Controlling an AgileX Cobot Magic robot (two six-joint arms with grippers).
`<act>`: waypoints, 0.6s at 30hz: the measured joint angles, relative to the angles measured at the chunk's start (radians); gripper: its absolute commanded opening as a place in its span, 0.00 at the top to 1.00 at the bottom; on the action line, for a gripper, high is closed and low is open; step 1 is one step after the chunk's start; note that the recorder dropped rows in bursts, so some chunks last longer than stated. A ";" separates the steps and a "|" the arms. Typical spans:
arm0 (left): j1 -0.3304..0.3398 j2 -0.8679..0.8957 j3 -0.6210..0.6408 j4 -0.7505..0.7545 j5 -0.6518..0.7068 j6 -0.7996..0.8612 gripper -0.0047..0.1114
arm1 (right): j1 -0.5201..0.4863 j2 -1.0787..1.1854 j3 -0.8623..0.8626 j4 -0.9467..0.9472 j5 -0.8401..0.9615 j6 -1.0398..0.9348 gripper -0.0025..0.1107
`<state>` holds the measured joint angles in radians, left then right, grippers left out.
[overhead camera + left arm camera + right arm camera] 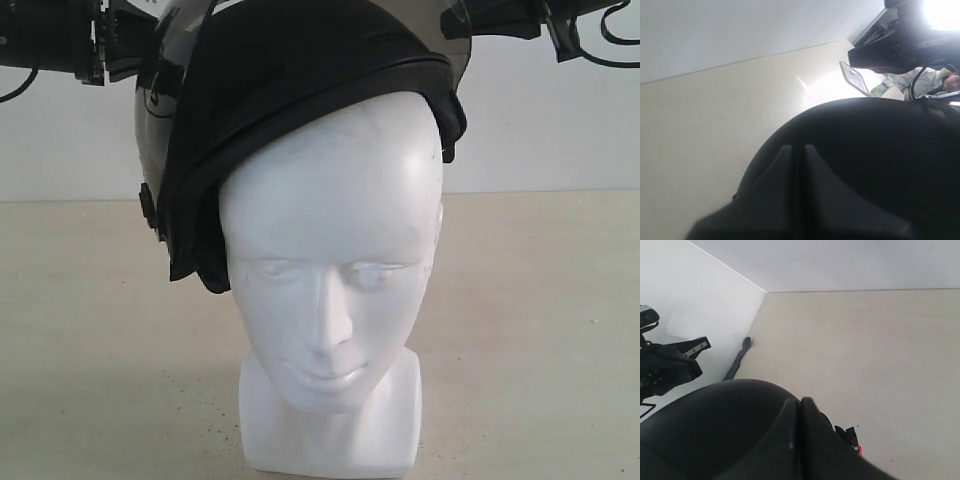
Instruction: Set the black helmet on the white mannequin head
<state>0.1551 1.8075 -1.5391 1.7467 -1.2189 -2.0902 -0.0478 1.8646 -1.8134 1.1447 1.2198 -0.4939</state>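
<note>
One black helmet [300, 90], one white mannequin head [335, 250], two grippers; the helmet sits tilted over the crown of the head, its rim low beside the cheek on the exterior view's left and higher at the temple on the right; its tinted visor [175, 55] is raised. The left gripper [797, 147] has its jaws pressed together against the helmet's shell; the right gripper [800, 401] looks the same; whether either pinches the rim I cannot tell. The head stands upright on a beige table [540, 330], with bare surface on both sides and a pale wall [560, 130] behind.
</note>
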 measured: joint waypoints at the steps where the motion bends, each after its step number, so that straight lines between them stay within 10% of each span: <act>1: 0.000 -0.005 0.000 0.000 0.000 0.000 0.92 | 0.000 0.000 0.000 0.000 0.000 0.000 0.98; 18: -0.024 -0.055 0.006 0.000 -0.002 0.000 0.92 | 0.000 0.000 0.000 -0.002 0.000 0.011 0.98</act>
<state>0.1311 1.7521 -1.5330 1.7467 -1.2209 -2.0902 -0.0478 1.8646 -1.8134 1.1429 1.2198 -0.4826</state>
